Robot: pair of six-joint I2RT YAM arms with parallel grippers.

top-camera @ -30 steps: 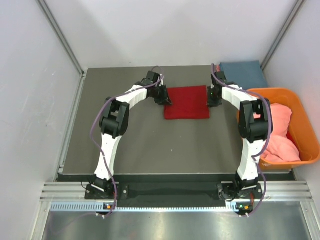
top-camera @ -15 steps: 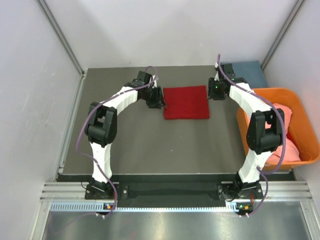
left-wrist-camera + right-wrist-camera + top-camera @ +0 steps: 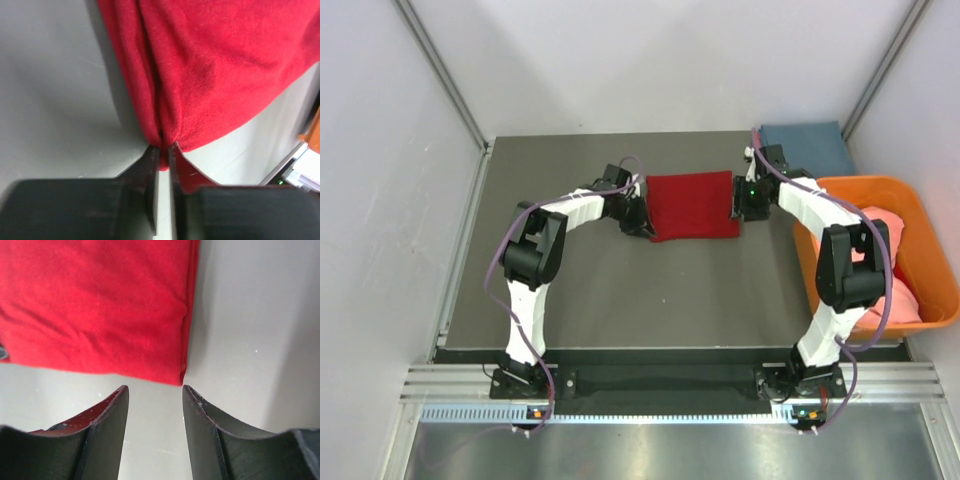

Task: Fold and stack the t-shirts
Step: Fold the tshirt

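Note:
A deep red t-shirt (image 3: pixel 693 205) lies folded into a rectangle at the middle back of the table. My left gripper (image 3: pixel 164 150) is shut on its near-left corner, with red cloth (image 3: pixel 210 65) bunched between the tips; in the top view this gripper (image 3: pixel 645 226) sits at that corner. My right gripper (image 3: pixel 154 390) stands open just short of the red t-shirt (image 3: pixel 100 305), nothing between its fingers, and hovers by the right edge (image 3: pixel 738 200). A blue t-shirt (image 3: pixel 807 150) lies folded at the back right. A salmon-pink t-shirt (image 3: pixel 880 262) is crumpled in the tub.
An orange plastic tub (image 3: pixel 880 182) stands at the right edge of the dark table (image 3: pixel 600 290). White walls and metal frame posts close in the back and both sides. Both arms reach in from the near edge.
My left gripper opened, slid nearer to the red shirt's near-left corner and closed on it. My right gripper opened and rose by the shirt's right edge.

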